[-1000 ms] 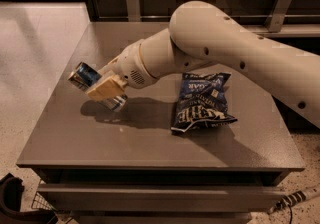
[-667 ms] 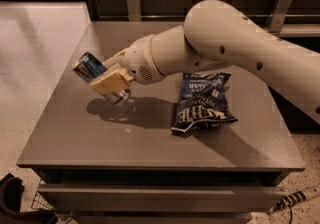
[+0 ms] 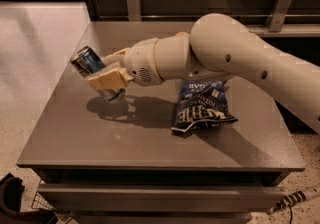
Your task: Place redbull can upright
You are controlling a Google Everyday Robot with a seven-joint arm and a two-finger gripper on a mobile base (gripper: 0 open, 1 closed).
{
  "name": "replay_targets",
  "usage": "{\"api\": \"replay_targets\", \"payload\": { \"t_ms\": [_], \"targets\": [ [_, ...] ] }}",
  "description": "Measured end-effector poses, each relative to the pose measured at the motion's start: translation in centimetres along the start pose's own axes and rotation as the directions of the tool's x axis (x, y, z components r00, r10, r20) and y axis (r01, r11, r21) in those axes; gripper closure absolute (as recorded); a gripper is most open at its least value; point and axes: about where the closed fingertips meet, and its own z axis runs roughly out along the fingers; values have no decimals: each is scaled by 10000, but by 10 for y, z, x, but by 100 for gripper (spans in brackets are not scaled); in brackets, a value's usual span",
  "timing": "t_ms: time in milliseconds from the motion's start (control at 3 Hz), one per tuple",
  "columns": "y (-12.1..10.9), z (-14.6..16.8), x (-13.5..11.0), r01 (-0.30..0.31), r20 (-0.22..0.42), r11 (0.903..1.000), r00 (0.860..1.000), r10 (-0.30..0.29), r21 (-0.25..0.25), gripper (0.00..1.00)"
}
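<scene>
Gripper [image 3: 102,69] sits well left of the chip bag [image 3: 202,108], fingers clamped across the redbull can [image 3: 89,61]. Can is tilted, its lower end near the table [image 3: 75,133]. Step in hand, as judged: reorienting. Next move requires turning the can vertical, then lowering it left of the bag.

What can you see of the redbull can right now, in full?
The redbull can is a slim metal can with dark blue and silver panels and shiny silver ends. It is not upright: it leans steeply, upper end pointing up and to the picture's left. The end effector is clamped around its middle, a beige finger lying across its front. It hangs over the left part of the table, apart from the chip bag. Its lower end is held clear of the tabletop.
</scene>
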Motion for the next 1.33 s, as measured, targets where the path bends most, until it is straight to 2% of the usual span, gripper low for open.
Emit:
{"api": "replay_targets", "payload": {
  "t_ms": [667,1000,1333],
  "targets": [
    [17,39,-9,-191,753,9979,9969,237,-612,100],
    [30,63,-23,-21,1001,9969,9949,100,-790,100],
    [34,72,-23,-85,1077,9971,9940,166,-757,100]
  ]
}}
